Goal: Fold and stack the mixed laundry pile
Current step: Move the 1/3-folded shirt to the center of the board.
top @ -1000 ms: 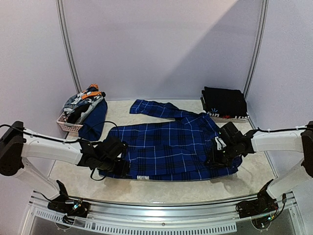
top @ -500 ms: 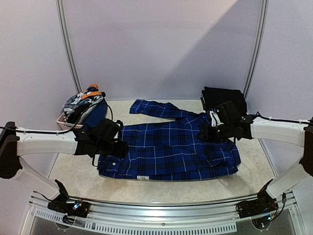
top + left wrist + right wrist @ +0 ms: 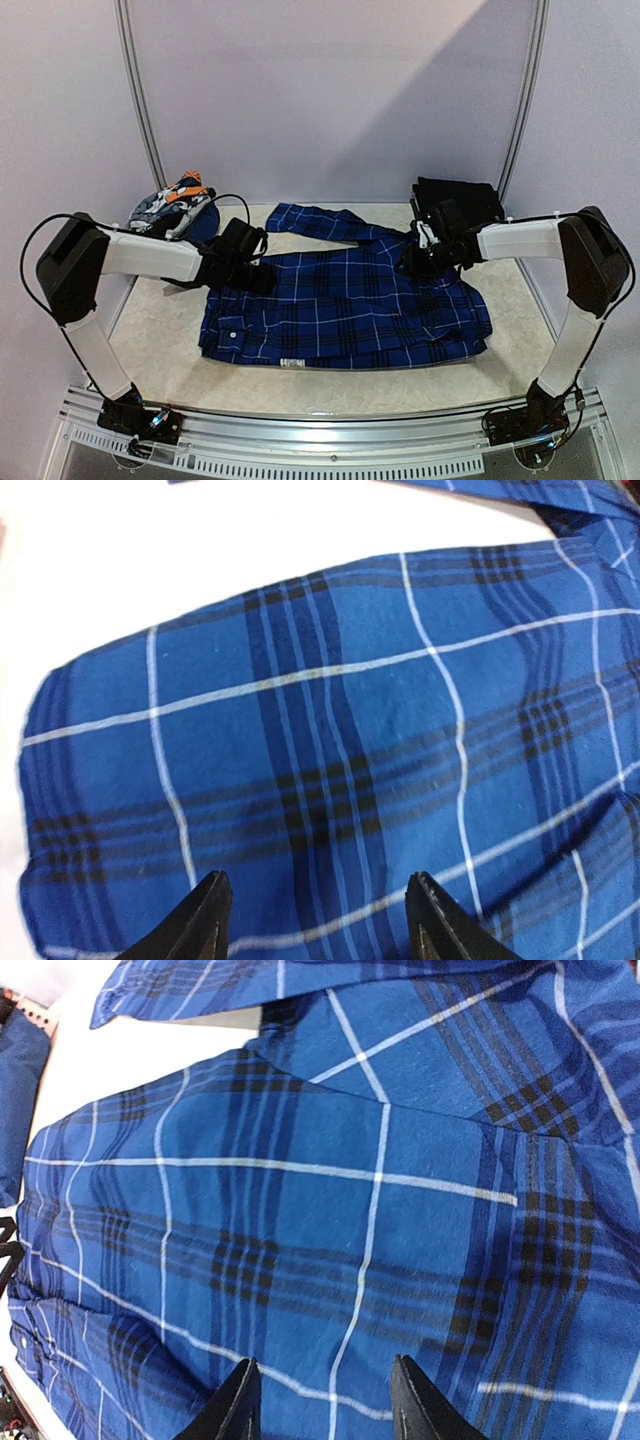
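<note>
Since the tips of each pincer are seen spread apart with only flat cloth beneath them, nothing is gripped on either side. The left pincer (image 3: 258,273) is held low over the far left edge of the blue plaid shirt (image 3: 340,310), and the right pincer (image 3: 415,262) is matched to it over the far right shoulder. This mirrored placement is judged to suit a two-point pinch along the far edge, so that the cloth can be folded evenly. The shirt is laid flat across the middle of the worktop (image 3: 160,345), with one sleeve (image 3: 310,220) stretched toward the back wall. Further out, a heap of mixed garments (image 3: 170,205) is kept at the back left, unfolded, while a folded black stack (image 3: 460,205) is set at the back right, presumably as the place for finished pieces.
</note>
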You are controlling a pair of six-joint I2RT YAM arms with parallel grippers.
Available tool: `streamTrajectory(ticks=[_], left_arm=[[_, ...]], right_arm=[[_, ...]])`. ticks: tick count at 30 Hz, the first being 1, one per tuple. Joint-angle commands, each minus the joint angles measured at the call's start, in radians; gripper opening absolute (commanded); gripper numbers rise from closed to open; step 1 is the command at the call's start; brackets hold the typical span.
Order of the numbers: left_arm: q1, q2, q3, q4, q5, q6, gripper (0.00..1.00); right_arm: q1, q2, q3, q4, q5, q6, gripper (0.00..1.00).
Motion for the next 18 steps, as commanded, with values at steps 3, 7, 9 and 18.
streamTrajectory(ticks=[3, 7, 9, 18], left_arm=[[0.031, 0.097, 0.06, 0.032, 0.08, 0.017, 0.6], [0.039, 0.141, 0.086, 0.018, 0.099, 0.012, 0.59], [0.041, 0.153, 0.088, 0.018, 0.106, 0.009, 0.59], [0.048, 0.202, 0.093, 0.009, 0.149, -0.014, 0.59]], right_arm=[[-0.023, 0.081, 0.056, -0.013, -0.044, -0.015, 0.45], [-0.03, 0.114, 0.057, -0.015, -0.065, -0.013, 0.45], [-0.03, 0.124, 0.052, -0.012, -0.07, -0.008, 0.45], [-0.035, 0.156, 0.024, 0.001, -0.093, 0.008, 0.45]])
